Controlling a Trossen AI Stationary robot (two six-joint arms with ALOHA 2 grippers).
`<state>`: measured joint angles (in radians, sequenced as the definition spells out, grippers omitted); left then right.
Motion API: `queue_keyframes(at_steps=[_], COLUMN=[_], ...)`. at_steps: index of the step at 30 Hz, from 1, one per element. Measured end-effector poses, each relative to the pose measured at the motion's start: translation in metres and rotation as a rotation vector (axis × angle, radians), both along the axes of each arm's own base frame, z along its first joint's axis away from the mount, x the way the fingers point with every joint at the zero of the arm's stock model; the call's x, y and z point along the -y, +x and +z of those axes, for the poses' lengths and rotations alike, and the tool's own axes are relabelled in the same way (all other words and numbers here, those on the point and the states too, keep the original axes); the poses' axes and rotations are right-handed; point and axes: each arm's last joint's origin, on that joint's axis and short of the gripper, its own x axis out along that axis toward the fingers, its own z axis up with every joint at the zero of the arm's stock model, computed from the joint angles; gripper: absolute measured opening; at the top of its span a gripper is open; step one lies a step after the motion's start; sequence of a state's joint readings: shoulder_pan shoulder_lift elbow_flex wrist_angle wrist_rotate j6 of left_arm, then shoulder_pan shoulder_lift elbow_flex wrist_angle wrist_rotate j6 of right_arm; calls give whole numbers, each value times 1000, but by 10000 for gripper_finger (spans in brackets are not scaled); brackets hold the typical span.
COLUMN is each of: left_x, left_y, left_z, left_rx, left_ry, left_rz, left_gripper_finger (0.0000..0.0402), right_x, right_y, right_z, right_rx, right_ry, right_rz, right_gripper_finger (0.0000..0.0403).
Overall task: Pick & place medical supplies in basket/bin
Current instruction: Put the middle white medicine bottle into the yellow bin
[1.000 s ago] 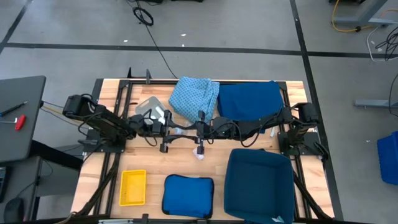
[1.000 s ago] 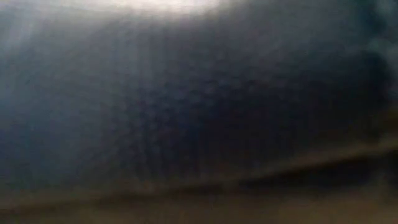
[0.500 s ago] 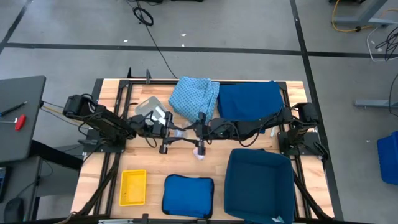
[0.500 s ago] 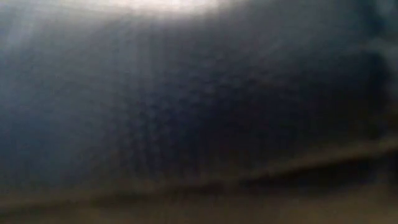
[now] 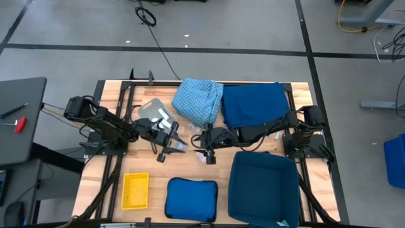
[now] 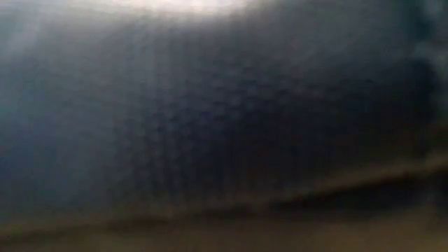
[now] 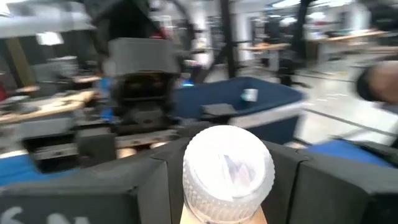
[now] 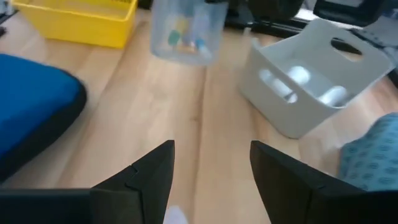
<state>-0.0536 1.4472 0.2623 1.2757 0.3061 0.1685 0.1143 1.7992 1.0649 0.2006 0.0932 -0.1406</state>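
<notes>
Left pincer point(image 5: 176, 145) gripping clear vial point(image 7: 228, 172), right pincer point(image 5: 207, 152) spread wide.

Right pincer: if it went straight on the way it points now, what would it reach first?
Bare table first, it seems. Beyond the open right pincer a clear container is held up in the left one, above the right one's path, with the grey tray off to one side; depth is uncertain.

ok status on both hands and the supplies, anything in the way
Left hand shut on clear ribbed vial. Right hand open, empty, over wooden table. Grey plastic tray holds white rolls. Nothing blocking.
</notes>
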Motion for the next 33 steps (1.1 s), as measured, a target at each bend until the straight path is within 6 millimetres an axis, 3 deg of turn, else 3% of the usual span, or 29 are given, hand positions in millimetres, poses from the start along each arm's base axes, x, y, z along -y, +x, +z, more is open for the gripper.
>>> queue_keyframes(at_steps=[13,18,28,33], left_x=[14,18,38,55], left_y=[-26,-38,-79,-86], left_z=[-4,-13,-46,-53], left_rx=[-149,-255,-416,-505], left_ry=[-98,-147,-186,-187], left_rz=[-693,-855,-875,-867], left_gripper_finger=[143,143,143,143], right_x=[-6,-7,-6,-6], right_y=[-1,-2,-6,-7], right_z=[-1,-3,-8,-9], right_rx=[-9,-37,-114,-126], right_ry=[34,56,120,129], right_rz=[54,60,13,4], right_gripper_finger=[217,217,217,217])
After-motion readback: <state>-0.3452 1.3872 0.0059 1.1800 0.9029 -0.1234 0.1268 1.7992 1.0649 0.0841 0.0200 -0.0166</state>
